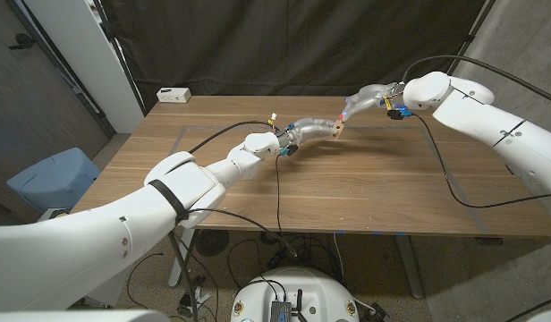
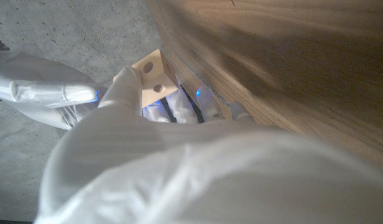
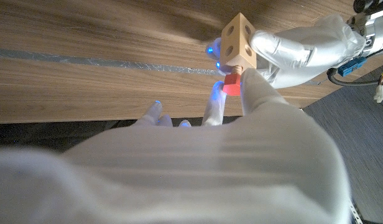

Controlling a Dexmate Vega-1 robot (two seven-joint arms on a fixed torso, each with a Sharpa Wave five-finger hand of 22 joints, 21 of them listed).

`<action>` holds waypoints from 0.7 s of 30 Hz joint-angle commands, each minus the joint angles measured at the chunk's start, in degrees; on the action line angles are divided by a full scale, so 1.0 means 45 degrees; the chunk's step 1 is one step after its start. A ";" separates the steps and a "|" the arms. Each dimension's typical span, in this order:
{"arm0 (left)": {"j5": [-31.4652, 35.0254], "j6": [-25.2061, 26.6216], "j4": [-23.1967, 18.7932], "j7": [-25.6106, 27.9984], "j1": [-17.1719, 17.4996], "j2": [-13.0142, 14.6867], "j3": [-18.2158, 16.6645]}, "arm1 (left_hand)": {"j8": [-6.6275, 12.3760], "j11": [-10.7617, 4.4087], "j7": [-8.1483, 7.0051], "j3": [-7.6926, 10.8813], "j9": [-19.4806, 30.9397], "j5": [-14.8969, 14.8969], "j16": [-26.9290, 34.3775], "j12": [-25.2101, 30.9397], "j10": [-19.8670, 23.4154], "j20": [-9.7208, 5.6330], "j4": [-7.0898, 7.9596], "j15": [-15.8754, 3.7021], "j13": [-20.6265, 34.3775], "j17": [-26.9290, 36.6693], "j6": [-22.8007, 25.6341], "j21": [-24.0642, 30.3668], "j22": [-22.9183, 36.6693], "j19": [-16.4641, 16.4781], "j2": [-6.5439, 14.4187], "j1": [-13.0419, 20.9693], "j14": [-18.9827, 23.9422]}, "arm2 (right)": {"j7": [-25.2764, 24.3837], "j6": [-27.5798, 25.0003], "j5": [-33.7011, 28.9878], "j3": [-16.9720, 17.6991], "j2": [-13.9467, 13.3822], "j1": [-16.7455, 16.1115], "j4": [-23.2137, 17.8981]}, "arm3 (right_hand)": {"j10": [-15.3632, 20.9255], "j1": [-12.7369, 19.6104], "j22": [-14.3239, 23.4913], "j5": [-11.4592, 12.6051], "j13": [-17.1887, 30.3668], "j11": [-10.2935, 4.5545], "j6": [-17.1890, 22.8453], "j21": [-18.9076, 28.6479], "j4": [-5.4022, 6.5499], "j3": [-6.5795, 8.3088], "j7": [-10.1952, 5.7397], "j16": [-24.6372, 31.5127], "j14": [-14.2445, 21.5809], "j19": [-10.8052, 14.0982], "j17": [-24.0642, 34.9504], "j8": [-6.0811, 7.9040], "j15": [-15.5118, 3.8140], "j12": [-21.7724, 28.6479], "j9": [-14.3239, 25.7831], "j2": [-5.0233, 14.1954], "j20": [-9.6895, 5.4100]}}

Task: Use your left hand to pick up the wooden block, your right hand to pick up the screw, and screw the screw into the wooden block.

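My left hand (image 1: 313, 131) is stretched out over the far middle of the wooden table (image 1: 347, 192), raised above its surface, and it grips the wooden block (image 1: 336, 131) at its fingertips. In the left wrist view the same block (image 2: 155, 78) shows as a pale cube with round holes in its faces, pinched between my fingers (image 2: 124, 84). In the right wrist view my left hand (image 3: 303, 50) comes in from the side and holds the block (image 3: 238, 41) clear of the tabletop.

My right hand (image 1: 369, 97) reaches in from the right and meets the left one at the block. Its thumb and a finger pinch the screw (image 3: 231, 84), a red-headed piece with a short wooden shank (image 3: 237, 68) that touches the underside face of the block as the right wrist view shows it. My other right fingers (image 3: 153, 114) are spread apart beside it. How deep the shank sits in the hole I cannot tell.

A strip of grey tape (image 3: 104, 62) runs along the table. At the far left corner of the table sits a small white box (image 1: 173, 94). A dark curtain (image 1: 293, 45) hangs behind the table
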 commanded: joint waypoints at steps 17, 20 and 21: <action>0.0042 -0.0174 -0.0009 -0.0113 0.0051 -0.0012 0.0006 | 0.0091 0.0001 0.0026 0.0090 0.0060 0.0024 0.0036 0.0074 -0.0009 0.0000 -0.0007 -0.0438 0.0031 0.0044 0.0076 0.0033 0.0062 0.0003 0.0090 0.0014 -0.0023 | -0.0558 -0.0129 -0.0071 0.0028 0.0095 -0.0165 -0.0074 | 0.0810 0.0272 0.0027 -0.0163 -0.0008 -0.0171 0.1086 0.0114 0.0202 0.0015 -0.0107 0.0147 0.0583 0.0579 0.0055 0.0670 -0.0126 0.0187 0.0260 -0.0112 -0.0126; 0.0047 -0.0198 -0.0011 -0.0128 0.0049 -0.0006 0.0005 | 0.0089 -0.0010 0.0025 0.0091 0.0059 0.0025 0.0040 0.0065 -0.0004 0.0004 -0.0011 -0.0443 0.0014 0.0043 0.0074 0.0031 0.0062 -0.0001 0.0088 0.0021 -0.0016 | -0.0592 -0.0165 -0.0053 0.0046 0.0095 -0.0187 -0.0102 | 0.0884 0.0315 0.0028 -0.0171 -0.0008 -0.0223 0.1280 0.0110 0.0206 0.0019 -0.0122 0.0151 0.0643 0.0629 0.0058 0.0800 -0.0163 0.0176 0.0312 -0.0103 -0.0146; 0.0046 -0.0204 -0.0011 -0.0135 0.0048 -0.0005 0.0002 | 0.0087 -0.0012 0.0025 0.0090 0.0059 0.0025 0.0039 0.0066 -0.0008 0.0007 -0.0009 -0.0443 0.0017 0.0044 0.0070 0.0031 0.0062 -0.0002 0.0088 0.0019 -0.0019 | -0.0629 -0.0221 -0.0080 0.0043 0.0090 -0.0200 -0.0140 | 0.0946 0.0325 0.0029 -0.0173 -0.0007 -0.0245 0.1314 0.0109 0.0209 0.0018 -0.0171 0.0153 0.0665 0.0646 0.0060 0.0833 -0.0180 0.0187 0.0332 -0.0102 -0.0155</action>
